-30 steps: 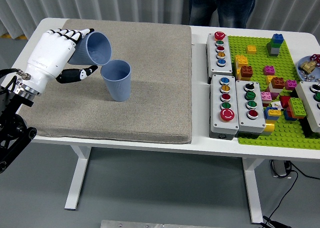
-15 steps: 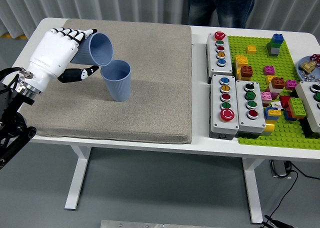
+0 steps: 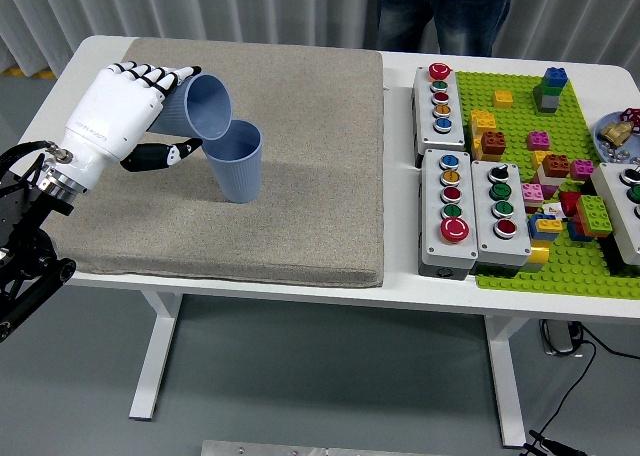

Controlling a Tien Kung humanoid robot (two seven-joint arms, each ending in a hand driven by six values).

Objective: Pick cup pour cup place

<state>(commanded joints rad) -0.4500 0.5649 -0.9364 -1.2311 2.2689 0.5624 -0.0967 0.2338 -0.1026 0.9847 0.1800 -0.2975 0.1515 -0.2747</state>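
My left hand [image 3: 165,111], white with black finger joints, is shut on a blue cup [image 3: 203,106] and holds it tipped on its side, mouth facing right and down. Its rim hangs just over the mouth of a second blue cup [image 3: 235,162], which stands upright on the grey mat [image 3: 300,196]. The two rims look very close or touching. Nothing can be seen pouring out. My right hand is out of view.
Right of the mat lie grey button boxes [image 3: 470,211] and a green baseplate [image 3: 560,176] with several toy bricks. A person [image 3: 445,11] stands at the far side. The mat's near edge and the table's left edge are close to my forearm.
My left hand has moved right and slightly down, bringing the tilted cup's mouth closer over the upright cup. The upright cup has stayed put.
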